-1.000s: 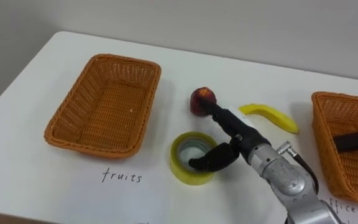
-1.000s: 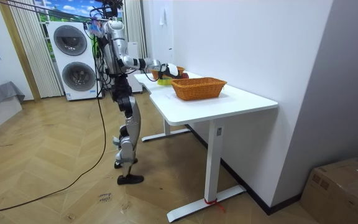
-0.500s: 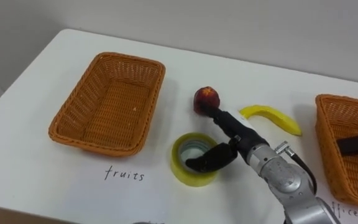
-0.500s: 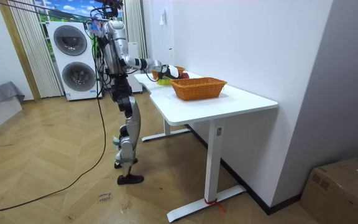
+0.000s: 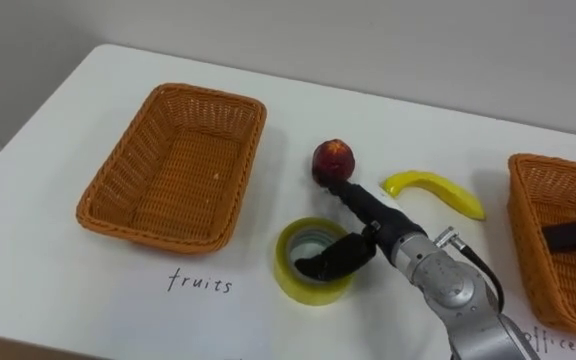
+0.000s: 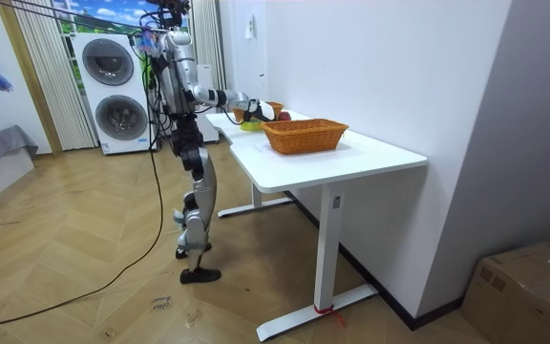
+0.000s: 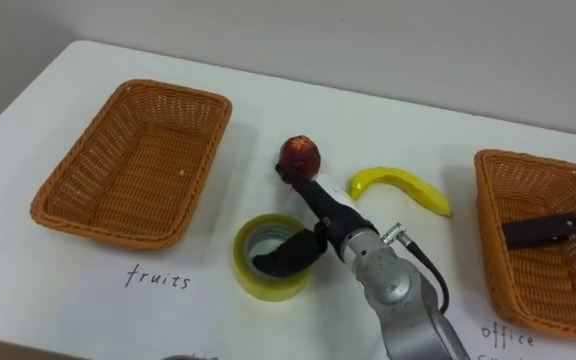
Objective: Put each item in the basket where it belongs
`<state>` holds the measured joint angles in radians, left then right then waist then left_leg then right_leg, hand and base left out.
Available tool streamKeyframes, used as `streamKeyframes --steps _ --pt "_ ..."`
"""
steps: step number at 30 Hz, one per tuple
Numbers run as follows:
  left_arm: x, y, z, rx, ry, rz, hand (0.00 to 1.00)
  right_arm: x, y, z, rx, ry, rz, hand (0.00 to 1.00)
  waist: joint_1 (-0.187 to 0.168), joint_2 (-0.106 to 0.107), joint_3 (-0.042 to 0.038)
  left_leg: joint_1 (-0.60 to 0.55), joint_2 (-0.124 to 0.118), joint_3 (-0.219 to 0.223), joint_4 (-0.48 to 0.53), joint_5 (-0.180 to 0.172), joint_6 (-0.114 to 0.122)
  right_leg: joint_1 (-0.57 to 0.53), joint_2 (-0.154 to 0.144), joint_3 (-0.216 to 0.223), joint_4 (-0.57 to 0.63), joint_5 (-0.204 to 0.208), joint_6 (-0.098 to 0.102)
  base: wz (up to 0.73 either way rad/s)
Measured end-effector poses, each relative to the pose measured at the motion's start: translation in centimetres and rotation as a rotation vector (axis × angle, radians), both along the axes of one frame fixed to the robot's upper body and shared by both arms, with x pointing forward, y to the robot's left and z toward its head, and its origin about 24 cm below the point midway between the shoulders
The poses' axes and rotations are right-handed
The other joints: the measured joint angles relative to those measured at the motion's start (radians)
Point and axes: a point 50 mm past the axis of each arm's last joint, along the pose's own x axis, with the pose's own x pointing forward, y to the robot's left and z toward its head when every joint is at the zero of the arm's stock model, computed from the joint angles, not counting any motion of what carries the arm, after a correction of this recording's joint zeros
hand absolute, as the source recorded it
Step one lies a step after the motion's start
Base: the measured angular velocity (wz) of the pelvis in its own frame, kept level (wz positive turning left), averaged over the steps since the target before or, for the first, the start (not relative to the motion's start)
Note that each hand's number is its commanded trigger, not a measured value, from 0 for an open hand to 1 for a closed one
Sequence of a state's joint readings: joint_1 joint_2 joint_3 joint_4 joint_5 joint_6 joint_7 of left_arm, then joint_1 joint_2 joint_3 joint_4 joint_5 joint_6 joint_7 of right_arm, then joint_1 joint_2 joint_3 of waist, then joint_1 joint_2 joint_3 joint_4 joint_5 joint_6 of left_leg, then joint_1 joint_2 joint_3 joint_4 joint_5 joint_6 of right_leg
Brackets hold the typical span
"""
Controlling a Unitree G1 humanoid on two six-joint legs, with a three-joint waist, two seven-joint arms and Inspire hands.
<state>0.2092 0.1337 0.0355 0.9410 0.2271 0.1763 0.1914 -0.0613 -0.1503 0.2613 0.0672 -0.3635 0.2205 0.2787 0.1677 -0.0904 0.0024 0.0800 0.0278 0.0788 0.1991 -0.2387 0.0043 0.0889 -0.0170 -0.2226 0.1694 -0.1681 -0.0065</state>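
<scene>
A red apple [image 5: 335, 157] and a yellow banana [image 5: 433, 187] lie on the white table [image 5: 58, 290], between two wicker baskets. A yellow tape roll [image 5: 293, 278] lies flat in front of the apple. My right hand [image 5: 380, 218] hovers over the roll's far rim. Its straight fingers [image 5: 351, 197] reach almost to the apple, and its thumb [image 5: 328, 262] hangs over the roll's hole. The left basket [image 5: 118, 215], marked as the fruit basket, holds nothing. The right basket [image 5: 526, 235], marked for office things, holds a black oblong object [image 5: 575, 233].
In the room view I stand at the long side of a white desk [image 6: 351, 158] beside a white wall, with washing machines [image 6: 113, 91] behind me. The table's far edge [image 5: 418, 100] runs close behind the apple and banana.
My right hand has sunk a little over the tape roll, its thumb lower into the hole. The fruit, roll and baskets lie as before.
</scene>
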Motion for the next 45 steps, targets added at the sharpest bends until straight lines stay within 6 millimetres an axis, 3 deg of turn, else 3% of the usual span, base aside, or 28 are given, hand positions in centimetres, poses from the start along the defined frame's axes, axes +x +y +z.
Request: streamKeyframes --steps 1,2,19,45 --pt "-0.1 0.0 0.0 0.002 0.001 0.001 0.0 0.0 0.0 0.0 0.0 0.002 0.001 0.53 0.0 0.0 0.0 0.0 0.0 0.0 0.0 0.0 0.0 0.0 0.0 0.0 0.0 0.0 0.0 0.0" --pt "-0.2 0.0 0.0 0.003 0.006 0.002 0.0 0.0 0.0 -0.1 0.0 0.005 0.003 0.99 0.0 0.0 0.0 0.0 0.0 0.0 0.0 0.0 0.0 0.0 0.0 0.0 0.0 0.0 0.0 0.0" --pt "-0.6 0.3 0.0 0.011 0.035 0.011 0.0 1.2 -0.4 0.8 -0.156 -0.045 0.011 1.0 0.001 -0.015 -0.0039 0.0 0.0 -0.001 -0.002 0.0 0.0 -0.002 0.001 0.003 0.0 0.0 0.0 0.0" --pt "-1.0 0.6 -0.3 0.009 0.074 0.008 0.0 1.2 -0.4 1.0 -0.155 -0.027 0.049 1.0 0.002 -0.016 -0.0016 0.002 0.0 -0.001 -0.002 0.0 0.0 -0.001 0.001 0.008 0.0 0.0 0.0 0.0"
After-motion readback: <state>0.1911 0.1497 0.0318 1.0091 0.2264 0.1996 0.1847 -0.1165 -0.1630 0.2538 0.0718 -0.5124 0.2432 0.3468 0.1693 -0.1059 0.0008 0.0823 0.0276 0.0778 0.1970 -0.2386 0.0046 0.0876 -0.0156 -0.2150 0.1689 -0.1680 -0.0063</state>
